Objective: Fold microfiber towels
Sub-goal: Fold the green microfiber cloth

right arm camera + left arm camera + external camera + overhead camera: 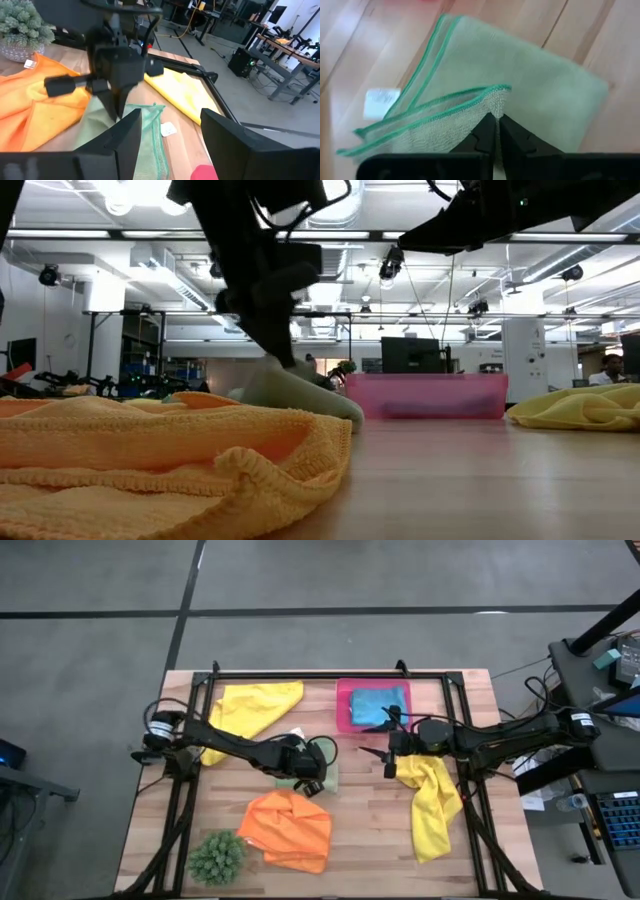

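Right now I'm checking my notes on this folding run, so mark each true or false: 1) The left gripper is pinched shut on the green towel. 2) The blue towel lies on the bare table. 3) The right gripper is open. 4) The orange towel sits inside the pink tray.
1) True: the left gripper is shut on the green towel.
2) False: the blue towel lies in the pink tray.
3) True: the right gripper is open, holding nothing.
4) False: the orange towel lies on the table, beside the plant ball.

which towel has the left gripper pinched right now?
The sage green towel, mid-table: the left gripper is shut on its folded corner. The orange, turquoise and both yellow towels lie untouched.
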### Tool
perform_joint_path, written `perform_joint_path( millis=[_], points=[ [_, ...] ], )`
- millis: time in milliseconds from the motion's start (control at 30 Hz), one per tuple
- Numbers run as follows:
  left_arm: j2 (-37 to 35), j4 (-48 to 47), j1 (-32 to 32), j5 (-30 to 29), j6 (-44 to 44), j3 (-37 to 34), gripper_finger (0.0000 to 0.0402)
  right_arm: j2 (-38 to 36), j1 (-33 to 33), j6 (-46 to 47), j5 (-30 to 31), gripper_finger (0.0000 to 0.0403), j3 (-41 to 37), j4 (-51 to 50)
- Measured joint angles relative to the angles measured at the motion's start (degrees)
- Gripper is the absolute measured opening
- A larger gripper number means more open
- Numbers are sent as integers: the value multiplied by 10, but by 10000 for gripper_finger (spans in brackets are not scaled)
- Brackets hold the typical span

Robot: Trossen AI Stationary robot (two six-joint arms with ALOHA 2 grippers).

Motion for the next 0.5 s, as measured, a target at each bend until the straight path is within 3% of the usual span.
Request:
perform_joint_path(
  millis=[267, 500],
  points=[
    [-12, -47, -13, 21, -75, -2, 4, 0, -1, 9, 1, 194, 0, -1],
    [-12, -143, -12, 35, -155, -2, 4, 0, -1, 12, 2, 194, 0, -2]
  ],
)
